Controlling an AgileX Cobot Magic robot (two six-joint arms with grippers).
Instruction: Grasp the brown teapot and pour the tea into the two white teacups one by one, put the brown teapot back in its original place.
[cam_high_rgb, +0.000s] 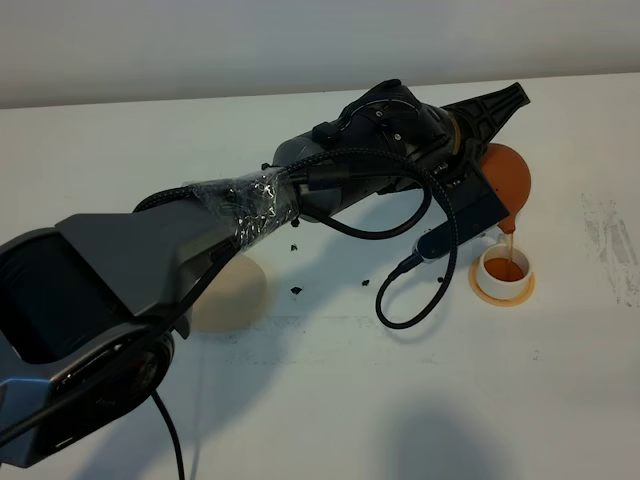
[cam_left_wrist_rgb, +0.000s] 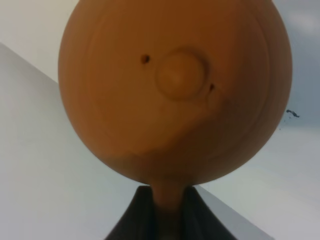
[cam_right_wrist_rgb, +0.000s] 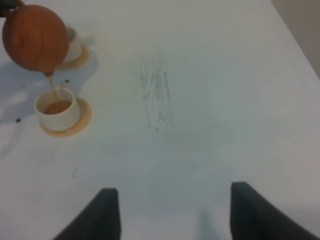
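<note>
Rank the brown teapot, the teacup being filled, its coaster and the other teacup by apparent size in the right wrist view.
1. brown teapot, clearly largest.
2. coaster, slightly wider than the cup on it.
3. teacup being filled.
Unranked: other teacup, partly hidden behind the teapot.

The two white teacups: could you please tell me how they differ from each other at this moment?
The teacup under the spout holds brown tea, with a stream falling into it from the brown teapot; the other teacup receives none, and its contents cannot be seen. The teacup under the spout shows whole; the other teacup is partly hidden behind the brown teapot. Both are small, white and upright, each on an orange-tan coaster.
</note>
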